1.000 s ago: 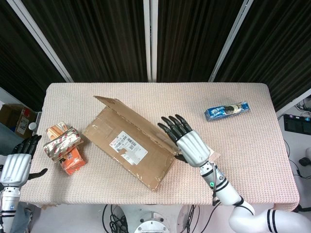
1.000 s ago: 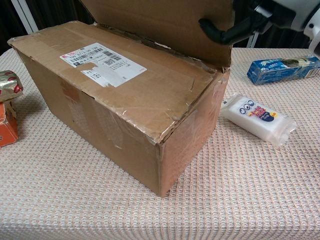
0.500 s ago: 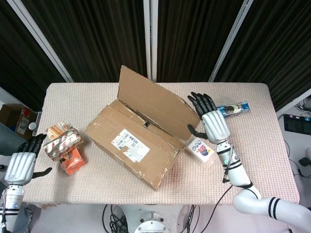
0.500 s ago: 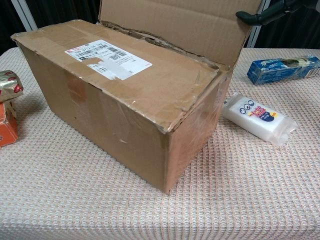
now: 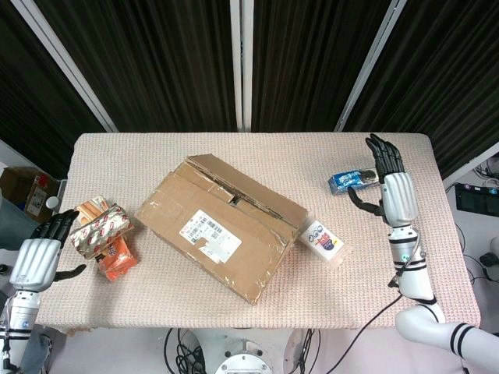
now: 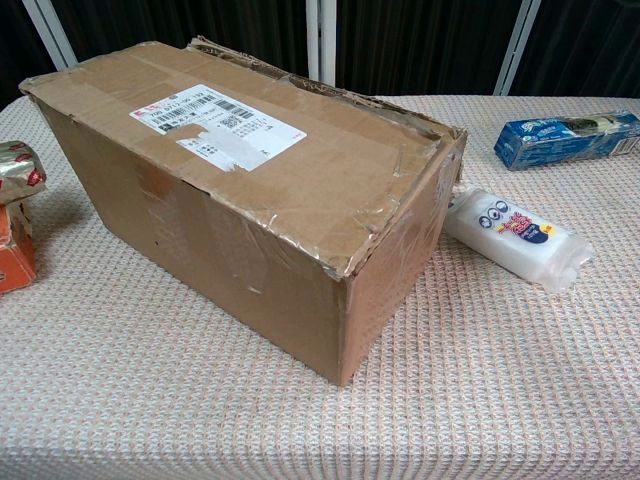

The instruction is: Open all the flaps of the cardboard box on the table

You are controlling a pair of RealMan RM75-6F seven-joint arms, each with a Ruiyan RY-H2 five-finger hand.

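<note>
Cardboard box [image 5: 222, 228] sits near the centre of the table [image 5: 257, 148], set at an angle to the table edges. Its nearer long top flap lies flat and the far one is folded back outward, with torn, ragged edges along the seam. A white shipping label [image 5: 210, 232] with barcodes is stuck to the nearer flap.

Right hand [image 5: 394, 191] hovers over the right part of the table, well apart from the box, fingers extended and spread, holding nothing. It shows in the head view only. Left hand [image 5: 37, 257] hangs beyond the left table edge, fingers loosely apart, also holding nothing.

A blue snack packet [image 5: 352, 180] lies just beside the right hand, toward the far right of the table. A white wrapped packet [image 5: 323, 241] with a printed face and coloured lettering lies against the right end of the box; the chest view shows one end of it tucked close to the box wall. At the left edge of the table, a patterned foil-wrapped item [image 5: 100, 229] rests on an orange carton [image 5: 115, 257].

The table carries a beige woven cloth. Dark panels with pale frames stand behind it.
</note>
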